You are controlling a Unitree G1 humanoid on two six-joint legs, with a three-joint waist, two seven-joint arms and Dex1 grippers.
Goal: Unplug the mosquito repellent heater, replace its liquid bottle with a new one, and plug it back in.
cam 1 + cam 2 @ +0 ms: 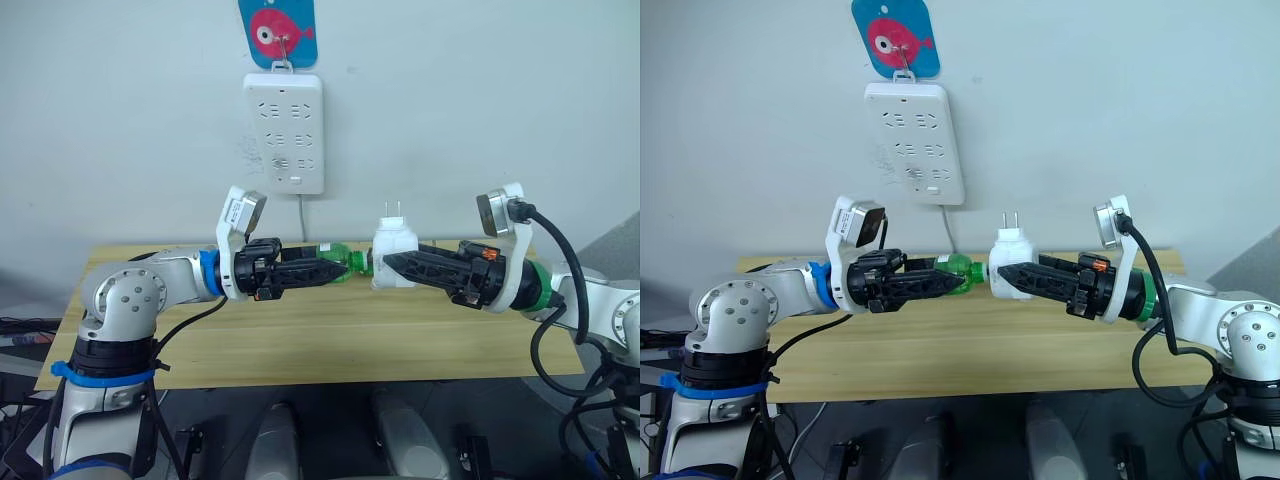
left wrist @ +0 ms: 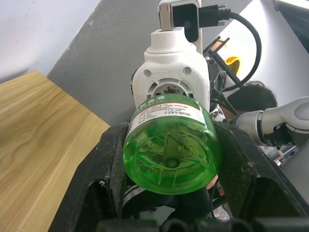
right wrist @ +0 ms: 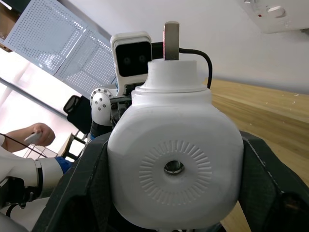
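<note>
I have the heater [image 1: 395, 254] pinched in my right hand [image 1: 392, 266], prongs up, above the tabletop [image 1: 330, 340] and unplugged from the wall strip [image 1: 284, 132]. My left hand [image 1: 332, 268] is clamped on the green bottle [image 1: 345, 263], whose neck meets the heater's socket. I judge this the bottle-swap step: keep both axes in line, twist the bottle only, and hold the heater steady.

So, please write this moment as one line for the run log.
heater: unplugged, prongs up, above table | left gripper: shut on green bottle | right gripper: shut on heater | bottle neck at heater | power strip: on wall
</note>
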